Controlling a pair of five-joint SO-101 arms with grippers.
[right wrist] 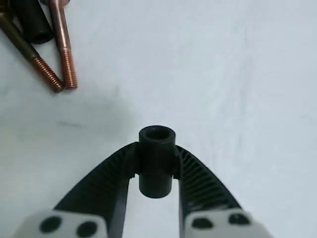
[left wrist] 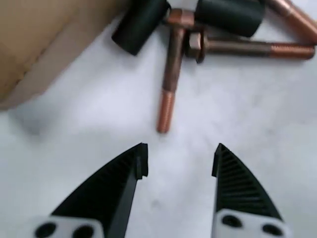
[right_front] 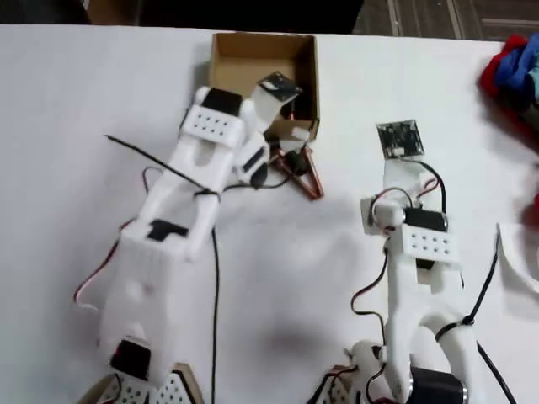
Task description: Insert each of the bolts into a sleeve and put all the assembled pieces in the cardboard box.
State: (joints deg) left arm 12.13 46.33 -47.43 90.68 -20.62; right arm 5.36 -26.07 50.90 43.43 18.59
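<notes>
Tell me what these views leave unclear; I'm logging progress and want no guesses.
- High view: cardboard box floor partly hidden by the left arm; contents uncertain.
- High view: the sleeve in the right gripper lies hidden under its wrist camera board.
- Left wrist view: bolts and sleeves cut off by the frame edge; count uncertain.

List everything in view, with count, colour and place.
Bolts: three, copper, lying on the table beside the box.
Sleeves: three, black; two among the bolts, one in the right gripper.
Box: one, brown cardboard, at the table's far side.
Cloth: one heap, red and blue, at the table's right edge.
Table: one, white.
Left gripper: open, just short of the bolts.
Right gripper: shut on a sleeve, over bare table.
</notes>
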